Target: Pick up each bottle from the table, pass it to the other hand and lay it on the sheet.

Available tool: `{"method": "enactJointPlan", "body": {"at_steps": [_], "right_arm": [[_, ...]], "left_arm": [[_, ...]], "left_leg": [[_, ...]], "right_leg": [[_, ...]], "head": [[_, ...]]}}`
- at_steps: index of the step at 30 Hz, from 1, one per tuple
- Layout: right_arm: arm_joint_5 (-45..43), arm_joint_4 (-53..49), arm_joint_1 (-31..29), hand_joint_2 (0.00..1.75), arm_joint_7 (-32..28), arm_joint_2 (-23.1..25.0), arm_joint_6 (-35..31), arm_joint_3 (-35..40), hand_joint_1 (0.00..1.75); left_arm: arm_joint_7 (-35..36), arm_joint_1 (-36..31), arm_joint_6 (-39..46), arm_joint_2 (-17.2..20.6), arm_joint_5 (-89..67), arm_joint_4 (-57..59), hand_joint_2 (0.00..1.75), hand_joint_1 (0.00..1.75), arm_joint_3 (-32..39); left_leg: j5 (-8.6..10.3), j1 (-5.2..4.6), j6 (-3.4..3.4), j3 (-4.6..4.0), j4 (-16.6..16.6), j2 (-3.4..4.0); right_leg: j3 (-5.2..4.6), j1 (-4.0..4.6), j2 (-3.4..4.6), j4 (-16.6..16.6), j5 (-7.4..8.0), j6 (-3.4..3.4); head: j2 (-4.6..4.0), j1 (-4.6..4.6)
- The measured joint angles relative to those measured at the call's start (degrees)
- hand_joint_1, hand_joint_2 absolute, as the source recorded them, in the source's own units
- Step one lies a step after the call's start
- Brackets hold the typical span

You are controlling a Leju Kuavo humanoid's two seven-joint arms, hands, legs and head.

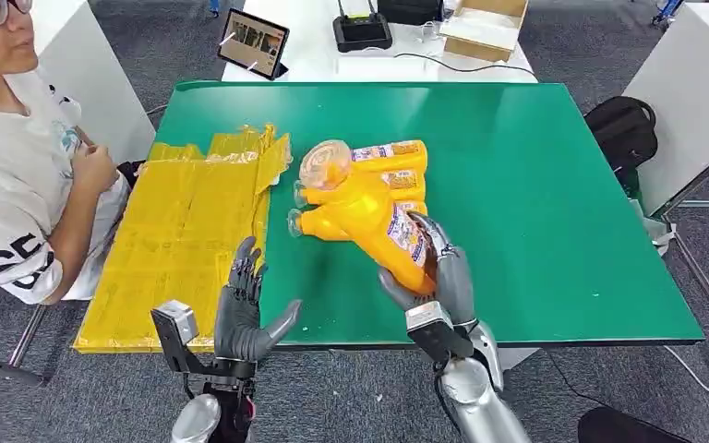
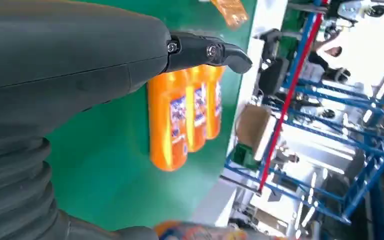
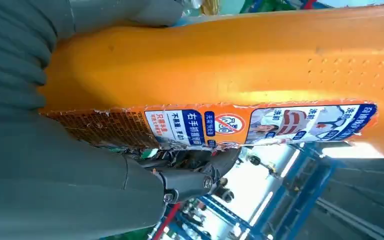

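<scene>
Green covers the bench (image 1: 554, 185), which stands on grey carpet with a white desk behind it. Near its front edge the right hand (image 1: 438, 272) grips the base end of an orange bottle (image 1: 369, 208), raised off the bench and tilted; its long axis runs from the hand up and away to the left, and its clear cap (image 1: 325, 164) points toward the far left. That hand's fingers (image 1: 436, 235) wrap over the label, hiding part of it, and the right wrist view shows the same bottle pressed against the palm, the label's small print too fine to read. Under and behind the held bottle lie three more orange bottles (image 1: 397, 175), side by side on the bench with their long axes across it, caps to the left; the lifted one covers much of them, so only two of their caps can be made out. The left hand (image 1: 240, 309) holds nothing, its fingers spread and upright, thumb out to the right, just at the bench's front edge beside the yellow sheet (image 1: 185, 231). One sheet lies flat on the bench's left part, crumpled along its far edge. A person (image 1: 18, 185) sits at the left, partly cut off by the picture's edge.
</scene>
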Motion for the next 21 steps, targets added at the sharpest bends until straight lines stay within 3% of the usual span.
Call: {"method": "enactJointPlan", "body": {"at_steps": [5, 11, 21], "right_arm": [[0.30, 3.53, 0.61, 1.75, -1.25, 1.29, 4.11, 1.55, 1.75], [2.32, 11.04, 0.85, 1.75, -3.19, 4.42, 4.24, 5.93, 1.75], [2.58, 15.30, 0.79, 1.75, -3.52, 5.83, 5.90, 8.91, 1.75]], "left_arm": [[1.00, -0.11, -3.80, 0.31, 2.75, -1.00, 1.75, 0.00, -1.48], [2.56, -0.81, -5.29, 0.48, 3.39, -0.68, 1.75, 0.00, -2.99], [3.87, -1.09, -6.14, 0.76, 4.24, 0.28, 1.75, 0.00, -3.26]], "left_leg": [[0.00, 0.00, 0.00, -0.01, 0.00, 0.00], [0.00, 0.02, -0.01, -0.02, 0.00, 0.01], [0.00, 0.00, 0.00, -0.05, 0.00, 0.02]], "right_leg": [[0.00, 0.00, 0.00, -0.01, 0.00, 0.00], [-0.05, 0.01, 0.00, 0.01, -0.01, -0.01], [-0.06, -0.01, 0.01, 0.00, -0.01, 0.00]], "head": [[0.00, 0.00], [0.00, -0.02], [0.00, -0.02]]}}
